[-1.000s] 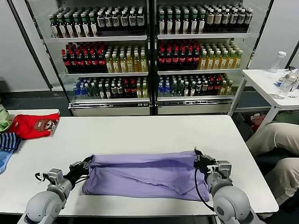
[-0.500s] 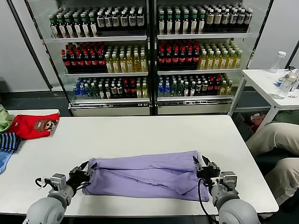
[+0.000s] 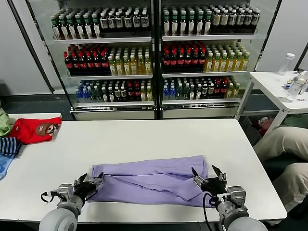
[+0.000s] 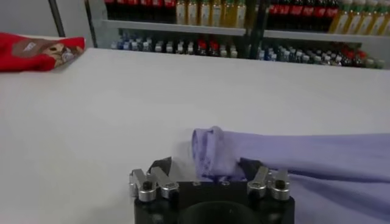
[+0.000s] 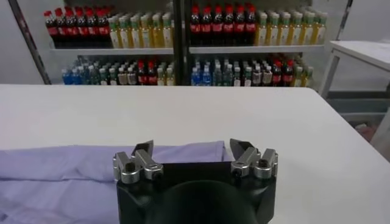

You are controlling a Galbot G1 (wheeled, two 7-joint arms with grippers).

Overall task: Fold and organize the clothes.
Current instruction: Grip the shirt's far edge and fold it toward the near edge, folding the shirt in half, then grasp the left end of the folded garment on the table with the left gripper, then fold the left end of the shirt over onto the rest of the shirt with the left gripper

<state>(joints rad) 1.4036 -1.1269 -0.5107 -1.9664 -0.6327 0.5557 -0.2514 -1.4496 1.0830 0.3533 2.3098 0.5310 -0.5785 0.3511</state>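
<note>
Shirt [image 3: 151, 180], folded into a band: light, limp cloth, best pinched at its end corners. Left gripper [image 3: 90, 185] and right gripper [image 3: 207, 177] stand apart at either end, holding nothing.

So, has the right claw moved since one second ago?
Yes. The right claw has drawn back toward the table's near edge, off the lavender T-shirt, and it is now open.
</note>
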